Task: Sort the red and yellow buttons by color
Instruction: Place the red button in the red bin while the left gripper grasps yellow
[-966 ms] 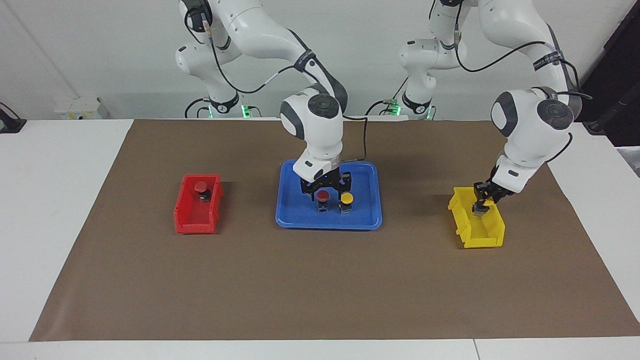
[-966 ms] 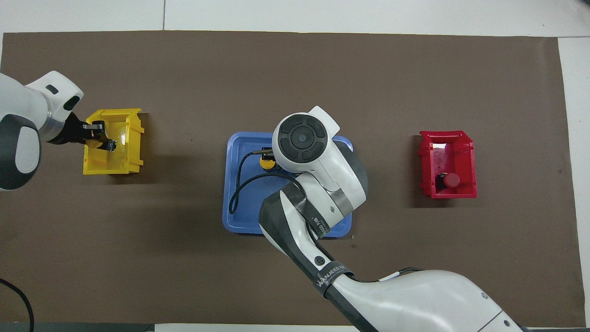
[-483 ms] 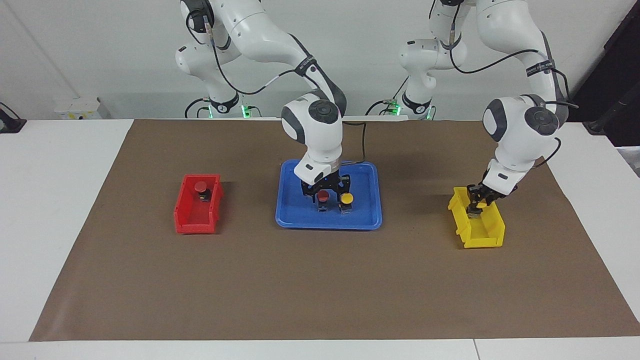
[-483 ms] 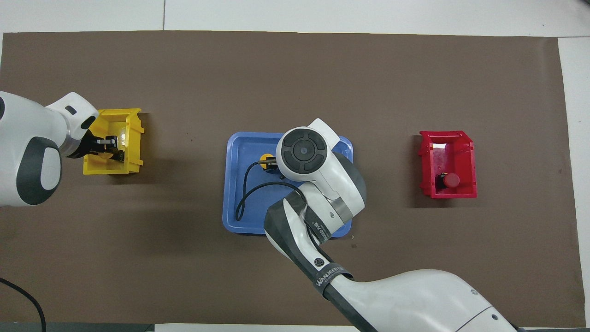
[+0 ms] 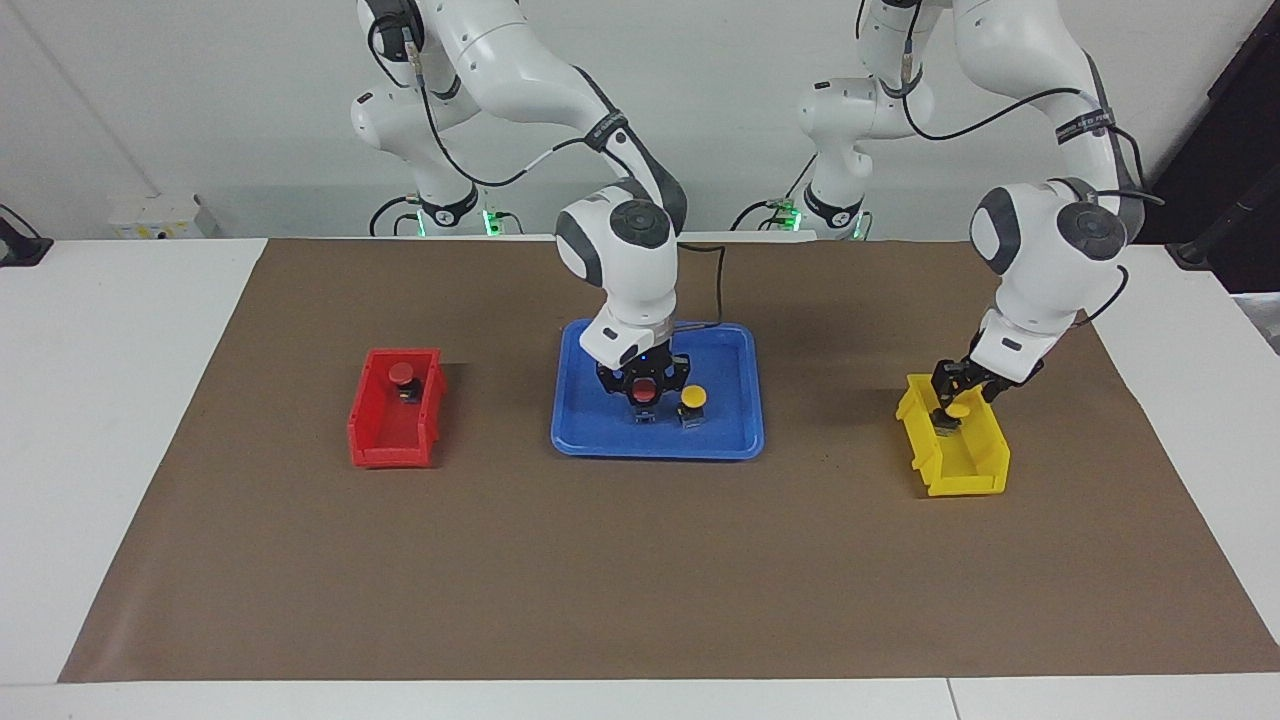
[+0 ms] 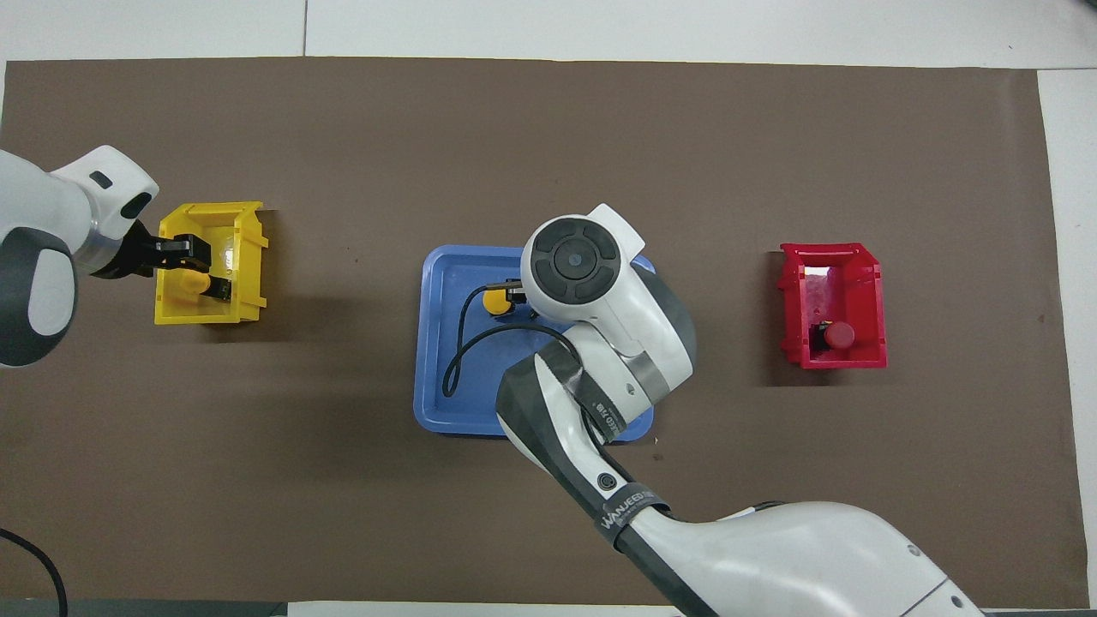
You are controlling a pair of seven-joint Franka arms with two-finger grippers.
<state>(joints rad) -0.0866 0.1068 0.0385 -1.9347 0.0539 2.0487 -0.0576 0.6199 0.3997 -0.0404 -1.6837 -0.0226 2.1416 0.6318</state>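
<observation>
My right gripper (image 5: 642, 384) is low over the blue tray (image 5: 730, 440) and shut on a red button (image 5: 646, 389), which my arm hides in the overhead view. A yellow button (image 5: 692, 398) stands beside it on the tray and also shows in the overhead view (image 6: 494, 301). My left gripper (image 5: 958, 392) is open just above the yellow bin (image 5: 975, 470). A second yellow button (image 6: 195, 281) lies in that bin below its fingers. Another red button (image 5: 401, 374) sits in the red bin (image 5: 385, 445).
The brown mat (image 5: 640, 580) covers most of the white table. The red bin stands toward the right arm's end, the yellow bin toward the left arm's end, and the tray between them. A black cable (image 6: 454, 368) from my right arm hangs over the tray.
My right gripper has come down and closed around the red button on the tray. My left gripper has let go of the yellow button in the yellow bin.
</observation>
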